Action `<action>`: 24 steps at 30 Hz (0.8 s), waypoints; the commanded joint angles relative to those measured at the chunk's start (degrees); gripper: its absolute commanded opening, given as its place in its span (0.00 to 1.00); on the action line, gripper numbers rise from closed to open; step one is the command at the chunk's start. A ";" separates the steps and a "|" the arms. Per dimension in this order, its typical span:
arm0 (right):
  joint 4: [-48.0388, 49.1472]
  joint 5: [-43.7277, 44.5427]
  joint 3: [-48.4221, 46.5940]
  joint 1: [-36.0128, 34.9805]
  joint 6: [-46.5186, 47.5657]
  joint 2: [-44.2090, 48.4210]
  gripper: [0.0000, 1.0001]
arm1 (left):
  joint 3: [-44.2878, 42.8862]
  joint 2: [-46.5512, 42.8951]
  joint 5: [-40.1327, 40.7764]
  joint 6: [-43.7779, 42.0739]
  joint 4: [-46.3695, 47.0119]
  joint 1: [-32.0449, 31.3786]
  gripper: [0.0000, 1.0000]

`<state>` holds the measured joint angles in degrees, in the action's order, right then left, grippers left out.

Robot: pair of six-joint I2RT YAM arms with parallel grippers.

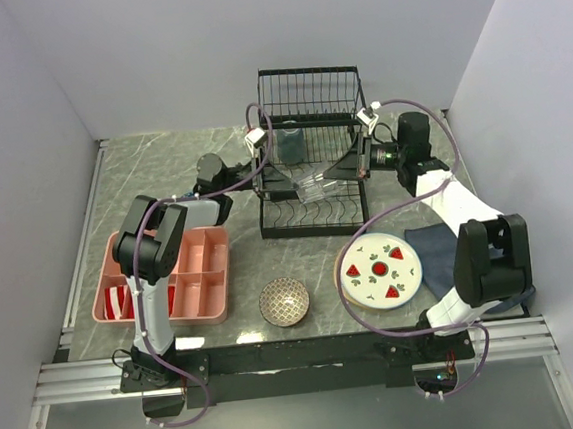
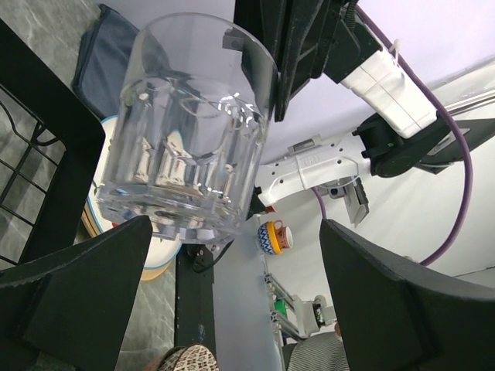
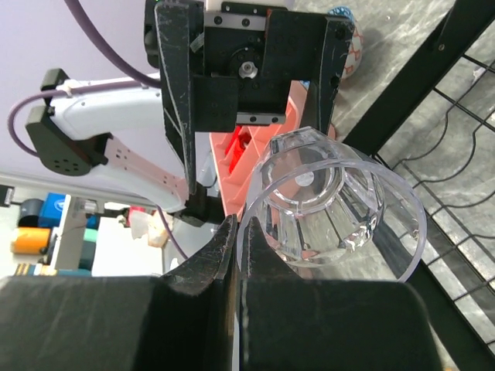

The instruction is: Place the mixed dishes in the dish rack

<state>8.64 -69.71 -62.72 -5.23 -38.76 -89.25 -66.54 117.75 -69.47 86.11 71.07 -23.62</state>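
Overhead first: black wire dish rack (image 1: 313, 152) at the back middle of the marble table (image 1: 162, 165), with a greyish cup (image 1: 289, 142) inside, beneath the upper shelf. Over the slotted base, a clear glass (image 1: 311, 185) lying on its side in the air, between left gripper (image 1: 283, 179) and right gripper (image 1: 337, 174), which meet from opposite sides. Near the front edge, outside the rack: pinkish-brown bowl (image 1: 284, 302) on bare table, watermelon plate (image 1: 380, 271) stacked on a tan plate (image 1: 336, 273) whose edge peeks out on the left, dark cloth (image 1: 436, 257) just beside them, and pink tray (image 1: 196, 273) under the left arm.

Next, left wrist: fingers (image 2: 77, 294) spread wide, touching nothing, the glass's thick base hanging just ahead of the gap. Beyond it, the right gripper's dark body at the rim, part of the watermelon plate below, the cloth in the upper left corner, a sliver of the bowl at the bottom edge.

Lastly, right wrist: fingers (image 3: 209, 263) pressed together on the wall of the glass at its rim, pinching it, mouth towards the camera. Facing it, the left gripper with its fingers parted on either side of the glass's base. Rack wires at right, pink tray behind.
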 commanded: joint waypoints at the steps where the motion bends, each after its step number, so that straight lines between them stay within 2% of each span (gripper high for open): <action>1: -4.68 -0.78 -4.16 -0.13 4.74 4.52 0.00 | -2.01 -0.86 -1.37 -4.27 -2.24 -0.64 0.96; 9: -11.63 -0.25 -8.38 1.89 9.14 5.32 0.00 | -2.98 -1.74 -1.72 -8.32 -8.48 -0.29 0.96; 19: -8.91 -0.60 -5.84 1.54 6.42 3.91 0.00 | -2.98 -0.16 0.04 -0.07 3.89 -0.29 0.96; 24: -8.82 -1.04 -5.92 1.02 5.54 3.47 0.00 | -4.12 1.68 0.04 0.90 4.69 -0.64 0.96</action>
<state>-2.26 -69.06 -68.12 -3.62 -32.08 -87.07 -68.14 118.17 -69.56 85.14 70.11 -23.73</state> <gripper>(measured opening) 0.026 0.967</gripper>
